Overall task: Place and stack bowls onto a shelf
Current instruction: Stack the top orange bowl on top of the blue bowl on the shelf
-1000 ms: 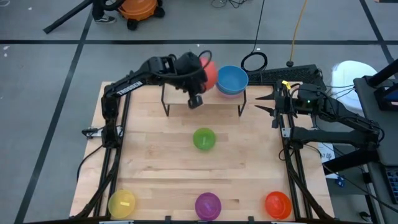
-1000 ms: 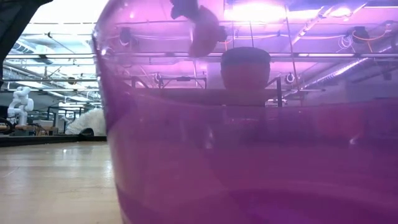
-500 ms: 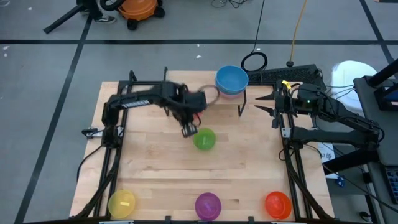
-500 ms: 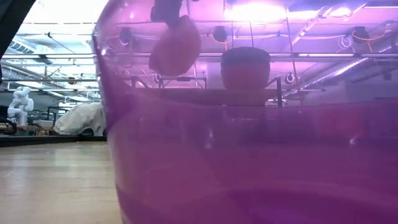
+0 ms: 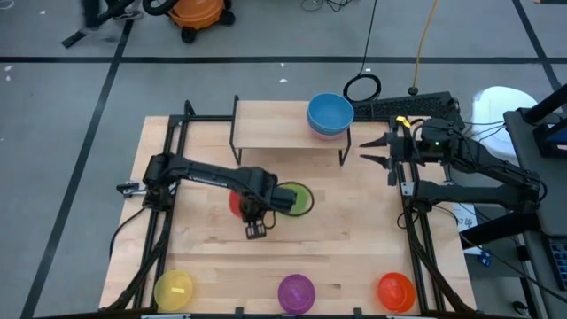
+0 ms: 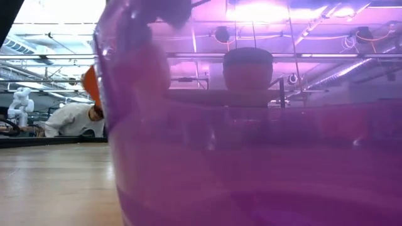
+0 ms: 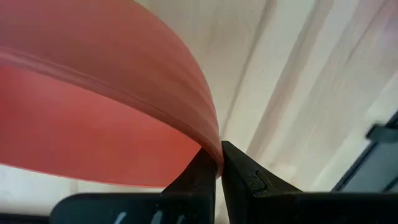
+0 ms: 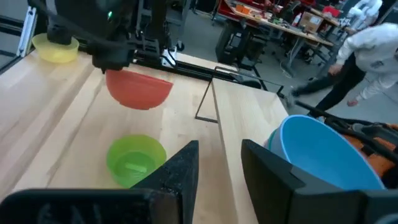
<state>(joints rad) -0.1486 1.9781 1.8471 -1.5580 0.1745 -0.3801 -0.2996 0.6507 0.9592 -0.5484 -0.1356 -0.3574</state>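
My left gripper [image 5: 251, 211] is over the table's middle, shut on the red bowl [image 5: 236, 202], just left of the green bowl [image 5: 293, 199], which sits on its base on the tabletop. The shelf [image 5: 275, 128] stands at the far edge; on its right end a blue bowl [image 5: 330, 112] is nested in a pink one. Yellow [image 5: 174, 291], purple [image 5: 296, 291] and orange [image 5: 395, 291] bowls line the near edge. My right gripper [image 5: 376, 151] waits open at the table's right side. My left gripper pinches the red bowl's rim [image 7: 212, 142] between its two fingers, one inside the wall and one outside. The fingers come from above, pointing down. In the right wrist view the bowl [image 8: 138, 88] hangs below the gripper, mouth up and clear of the table.
The purple bowl [image 6: 251, 138] stands right before the low camera and fills most of that view. A bent-over person [image 6: 72, 119] shows in the room behind the table. Bare tabletop lies between the green bowl and the near row.
My left gripper has swung from the shelf toward the near edge and down, carrying the red bowl off the shelf area to the table's middle, left of the green bowl. It has stayed shut on the bowl. The right arm has kept still.
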